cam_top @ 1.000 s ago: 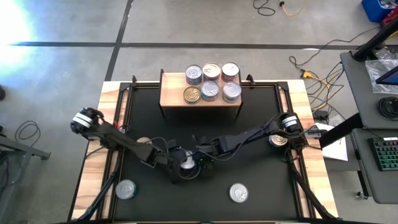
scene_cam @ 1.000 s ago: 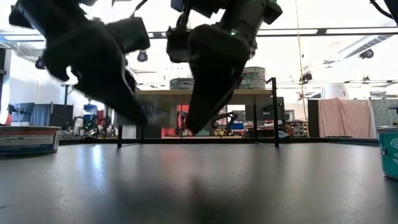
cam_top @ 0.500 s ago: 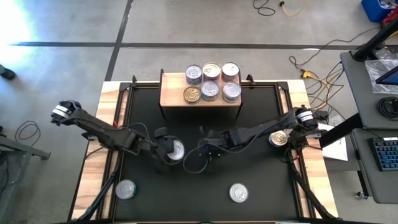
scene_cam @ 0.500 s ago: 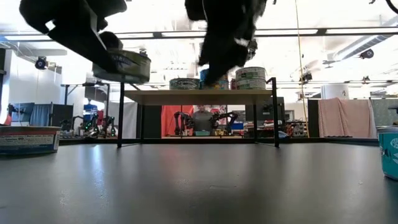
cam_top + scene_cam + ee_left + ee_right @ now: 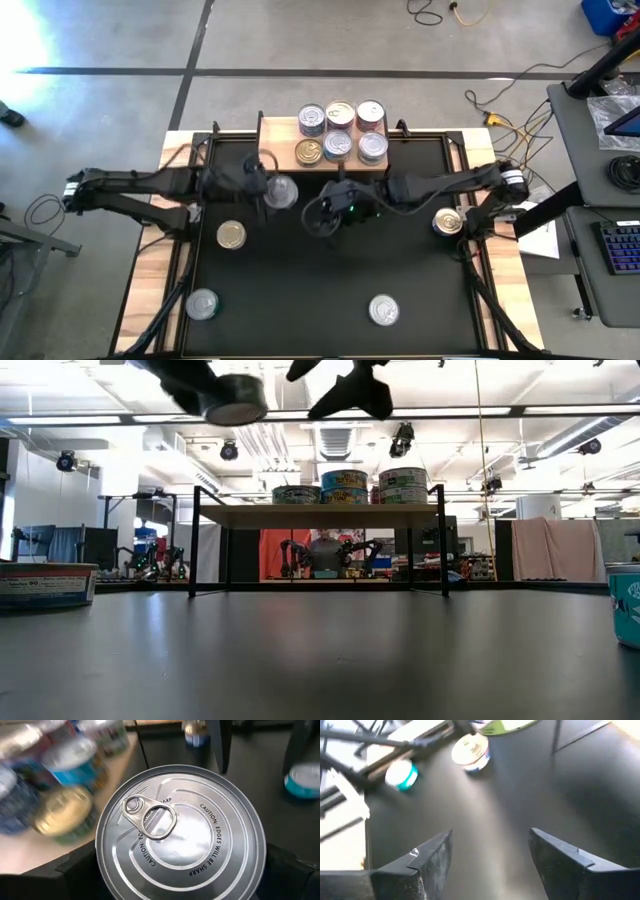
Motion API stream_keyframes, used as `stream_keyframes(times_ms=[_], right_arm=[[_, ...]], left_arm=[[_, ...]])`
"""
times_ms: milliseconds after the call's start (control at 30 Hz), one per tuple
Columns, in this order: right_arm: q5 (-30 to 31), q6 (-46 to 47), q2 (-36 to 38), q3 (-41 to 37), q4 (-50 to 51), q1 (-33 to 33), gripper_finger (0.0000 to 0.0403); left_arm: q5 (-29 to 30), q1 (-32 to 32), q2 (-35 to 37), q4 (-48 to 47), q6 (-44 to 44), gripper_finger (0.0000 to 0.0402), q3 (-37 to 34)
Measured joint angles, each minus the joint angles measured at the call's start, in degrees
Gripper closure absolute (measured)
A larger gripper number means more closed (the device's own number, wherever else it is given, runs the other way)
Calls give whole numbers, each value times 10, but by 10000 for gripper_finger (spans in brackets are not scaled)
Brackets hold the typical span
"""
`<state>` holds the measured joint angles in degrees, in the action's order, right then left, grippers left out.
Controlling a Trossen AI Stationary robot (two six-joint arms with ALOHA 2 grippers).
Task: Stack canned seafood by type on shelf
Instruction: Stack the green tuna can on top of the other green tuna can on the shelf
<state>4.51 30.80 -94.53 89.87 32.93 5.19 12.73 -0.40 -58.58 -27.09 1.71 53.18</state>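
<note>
A silver-lidded can (image 5: 180,835) with a pull tab hangs in the air in front of the shelf (image 5: 275,150), with my left gripper (image 5: 268,186) shut on it. The light-wood shelf carries several cans (image 5: 340,130) side by side in two rows. My right gripper (image 5: 325,210) hovers open over the black mat to the right of the held can, nothing between its fingers (image 5: 427,857). In the low view the can (image 5: 232,400) and both grippers are high above the mat. My left gripper pinches the can by opposite sides of its round wall (image 5: 100,870), one finger (image 5: 75,872) on each side. The fingers come from the table's left, slanting down. The can is lifted clear of the mat, lid up and about level.
Loose cans lie on the mat (image 5: 300,290): a gold-lidded one (image 5: 232,235) at the left, silver ones near the front at the left (image 5: 202,303) and at the right (image 5: 383,310), a gold-lidded one (image 5: 449,222) at the right edge. The shelf's black legs (image 5: 193,540) stand at the far side.
My left gripper has taken the silver can from my right gripper above the middle of the mat and carried it up and toward the far edge, close to the shelf. My right gripper has drawn away from that can, rising and going toward the far edge.
</note>
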Motion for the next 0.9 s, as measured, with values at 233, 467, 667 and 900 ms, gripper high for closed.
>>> stream_keyframes(times_ms=[233, 467, 667, 900], right_arm=[[-25, -49, 55, -4, -27, -59, 176], [-49, -158, 97, -15, -60, -128, 182], [-73, -221, 102, -15, -71, -180, 182], [-80, -315, 79, -14, -173, -215, 183]], left_arm=[[-93, 108, -45, -11, 91, 27, 66], [-154, 196, -131, -38, 136, 27, 142], [-199, 257, -219, -79, 186, 27, 231], [-249, 289, -299, -80, 209, 27, 302]])
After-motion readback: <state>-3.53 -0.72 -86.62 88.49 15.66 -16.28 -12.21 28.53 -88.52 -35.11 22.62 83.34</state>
